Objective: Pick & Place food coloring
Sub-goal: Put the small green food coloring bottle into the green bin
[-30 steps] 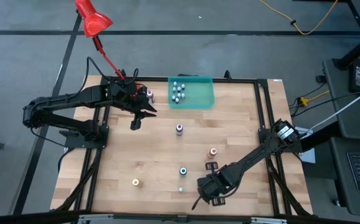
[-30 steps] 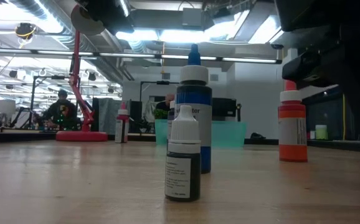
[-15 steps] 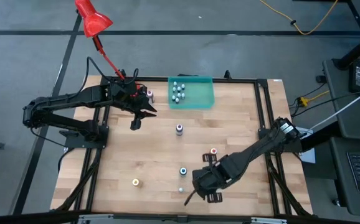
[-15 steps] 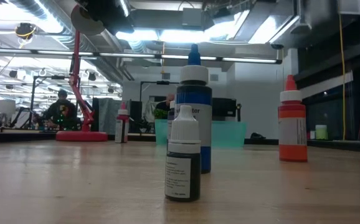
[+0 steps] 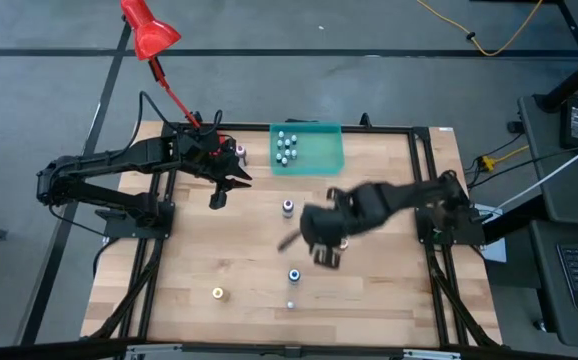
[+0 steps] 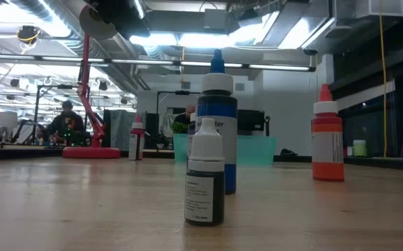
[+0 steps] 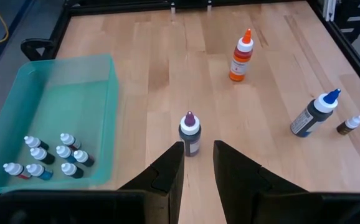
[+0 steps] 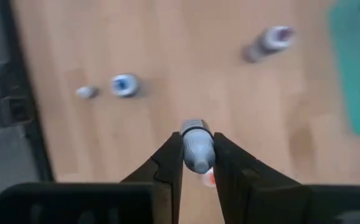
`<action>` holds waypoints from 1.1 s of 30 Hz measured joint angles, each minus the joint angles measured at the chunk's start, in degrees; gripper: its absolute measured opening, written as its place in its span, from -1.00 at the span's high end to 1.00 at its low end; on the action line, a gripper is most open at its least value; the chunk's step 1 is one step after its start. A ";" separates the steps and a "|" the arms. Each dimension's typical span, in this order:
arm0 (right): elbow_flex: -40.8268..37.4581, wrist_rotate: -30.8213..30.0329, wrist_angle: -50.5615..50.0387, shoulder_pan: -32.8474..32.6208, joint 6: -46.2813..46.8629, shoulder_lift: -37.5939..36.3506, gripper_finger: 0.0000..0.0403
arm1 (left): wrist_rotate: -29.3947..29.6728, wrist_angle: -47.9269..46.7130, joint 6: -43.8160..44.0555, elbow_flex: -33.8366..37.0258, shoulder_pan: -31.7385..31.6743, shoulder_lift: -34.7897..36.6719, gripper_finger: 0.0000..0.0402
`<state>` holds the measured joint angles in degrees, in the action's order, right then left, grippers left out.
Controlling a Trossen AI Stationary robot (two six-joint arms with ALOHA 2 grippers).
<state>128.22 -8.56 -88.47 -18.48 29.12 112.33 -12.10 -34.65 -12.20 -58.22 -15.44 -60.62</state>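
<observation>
Beyond the worktop [image 6: 62, 202] we look into a workshop with bright ceiling lights, where a person [image 6: 67, 120] sits far off beside the base of the red desk lamp [image 5: 146, 27]; the pale wooden worktop itself carries everything else; on its far side we find the translucent teal rectangular tray [image 5: 319, 150], with a cluster of very small whitish food coloring bottles [image 5: 286, 146] lying in one half of it.

Our left gripper [image 5: 217, 199] hangs near the far left corner of the worktop, its fingers [image 7: 167, 177] narrowly parted with nothing between them, and a purple-capped bottle [image 7: 189, 133] stands just ahead of them, apart from them; our right gripper [image 5: 321, 247] is blurred above the middle of the worktop, and its fingers [image 8: 170, 163] are clamped on a small grey-white capped bottle [image 8: 197, 145], held off the surface.

On the worktop we count the rest, well apart from one another: a pink-capped bottle [image 5: 240, 151] just left of the tray; a blue-capped bottle [image 5: 294, 274]; a red-orange bottle [image 6: 327, 134]; a yellow-capped bottle [image 5: 217, 293]; a tiny dark bottle with a white cap [image 6: 205, 171] near the front edge.
</observation>
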 joint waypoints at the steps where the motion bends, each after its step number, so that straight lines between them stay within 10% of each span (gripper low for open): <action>1: 0.23 -0.03 -0.72 1.50 -1.09 0.00 0.63 | 0.00 0.01 -0.01 0.00 0.01 0.00 0.59; 21: 0.27 7.65 4.23 38.47 -48.46 -0.20 0.64 | 0.44 -1.88 3.11 0.00 0.00 0.00 0.59; 33: -0.21 11.74 15.39 54.27 -57.96 8.19 0.63 | 5.11 -1.85 11.58 0.00 0.00 0.00 0.59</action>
<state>128.01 3.18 -73.08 35.79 -28.84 120.53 -6.99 -36.50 -0.62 -58.22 -15.44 -60.62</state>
